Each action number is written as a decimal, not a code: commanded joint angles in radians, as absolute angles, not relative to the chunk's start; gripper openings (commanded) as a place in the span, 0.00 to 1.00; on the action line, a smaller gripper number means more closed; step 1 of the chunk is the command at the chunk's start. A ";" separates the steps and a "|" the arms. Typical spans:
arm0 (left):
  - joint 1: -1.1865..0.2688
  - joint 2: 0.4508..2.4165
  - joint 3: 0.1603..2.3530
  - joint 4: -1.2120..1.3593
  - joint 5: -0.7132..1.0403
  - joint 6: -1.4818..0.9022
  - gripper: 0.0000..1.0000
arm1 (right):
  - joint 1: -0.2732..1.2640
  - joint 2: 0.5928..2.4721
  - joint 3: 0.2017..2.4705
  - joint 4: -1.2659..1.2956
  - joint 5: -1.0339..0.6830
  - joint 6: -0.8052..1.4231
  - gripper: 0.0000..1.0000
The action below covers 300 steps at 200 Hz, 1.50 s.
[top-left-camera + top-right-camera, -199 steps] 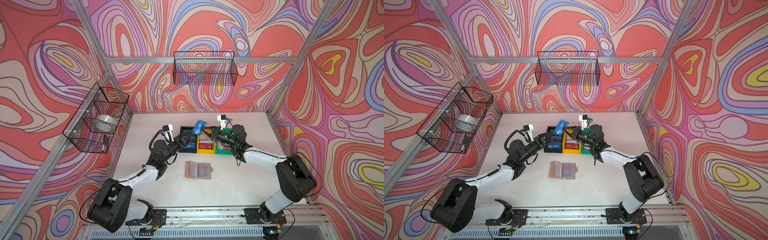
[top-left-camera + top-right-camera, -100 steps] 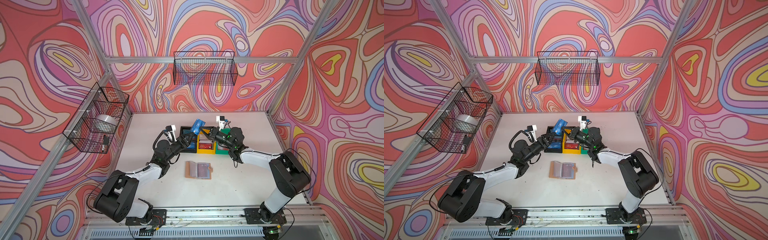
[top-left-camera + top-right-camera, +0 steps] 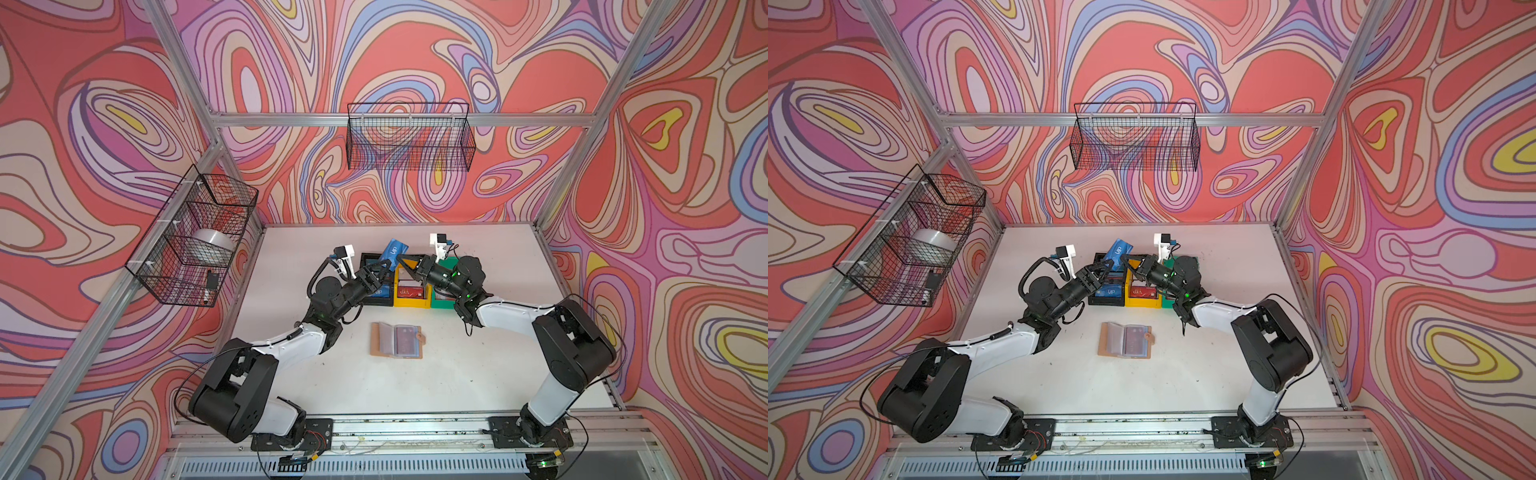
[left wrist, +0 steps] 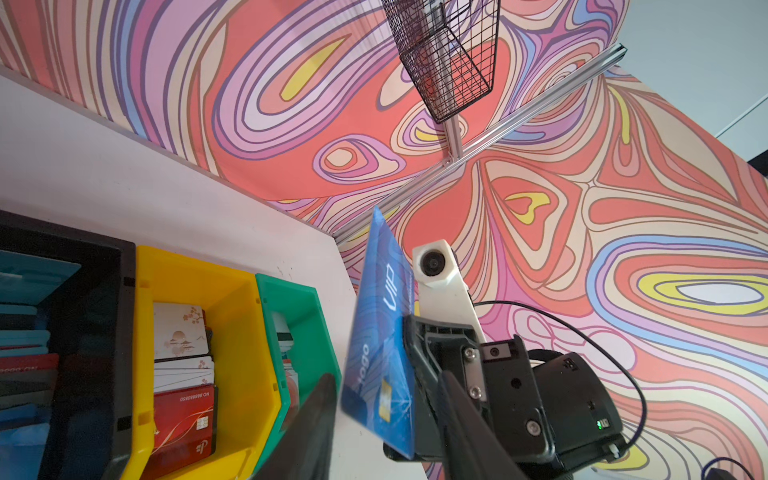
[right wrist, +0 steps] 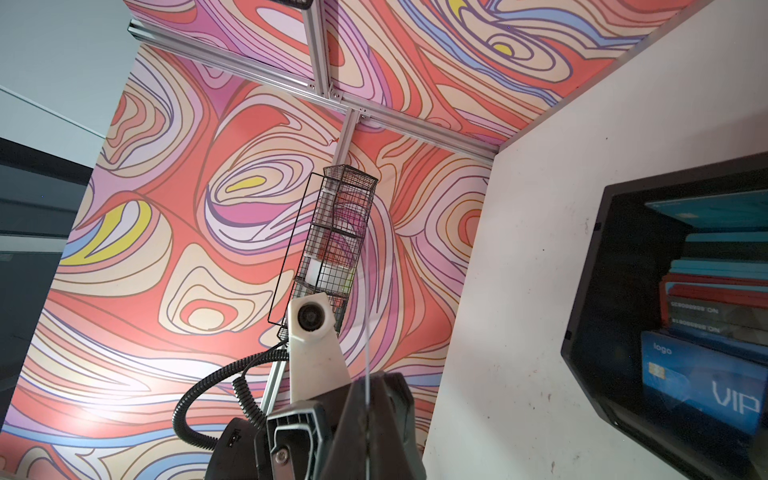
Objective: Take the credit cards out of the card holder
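Right claw (image 3: 404,262) is clenched on one edge of a thin, glossy blue plastic "VIP" card (image 3: 394,248), holding it tilted in the air above the far row of bins. Left claw (image 3: 381,269) is parted, and its fingers (image 4: 320,415) straddle the same card with a gap on each side. The tan leather-like card holder (image 3: 397,340) lies open and flat on the white table (image 3: 478,374), near of the black bin (image 3: 365,257), yellow bin (image 3: 411,302) and green bin (image 3: 441,304), with bare table all round it and a dark red card (image 3: 406,341) in its right clear sleeve.
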State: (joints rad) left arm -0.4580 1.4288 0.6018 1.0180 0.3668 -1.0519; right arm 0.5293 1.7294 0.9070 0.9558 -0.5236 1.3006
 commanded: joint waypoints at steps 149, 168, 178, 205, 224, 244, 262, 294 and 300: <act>-0.475 1.440 0.653 1.045 0.378 -1.045 0.09 | 0.543 1.765 0.944 1.032 -0.521 1.330 0.00; -0.476 1.448 0.653 1.054 0.378 -1.051 0.01 | 0.543 1.766 0.948 1.037 -0.528 1.334 0.00; -0.475 1.449 0.655 1.052 0.376 -1.052 0.00 | 0.543 1.766 0.952 1.034 -0.536 1.335 0.00; -0.475 1.442 0.660 1.028 0.376 -1.049 0.00 | 0.543 1.766 0.957 1.051 -0.568 1.330 0.03; -0.474 1.432 0.662 1.014 0.378 -1.045 0.00 | 0.542 1.795 0.953 1.053 -0.585 1.332 0.20; -0.475 1.414 0.669 0.976 0.386 -1.037 0.00 | 0.539 1.786 0.950 1.016 -0.604 1.314 0.29; -0.468 1.402 0.675 0.949 0.405 -1.038 0.00 | 0.530 1.778 0.947 0.957 -0.628 1.272 0.33; -0.416 1.382 0.656 0.941 0.453 -1.104 0.00 | 0.488 1.663 0.948 0.729 -0.709 1.116 0.38; -0.404 1.374 0.653 0.928 0.467 -1.107 0.00 | 0.475 1.644 0.957 0.652 -0.732 1.070 0.39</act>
State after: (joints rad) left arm -0.4477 1.4212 0.6418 0.9375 0.4110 -1.0657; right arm 0.5129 1.7386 0.9379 0.8738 -0.6415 1.2346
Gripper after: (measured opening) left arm 0.053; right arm 0.374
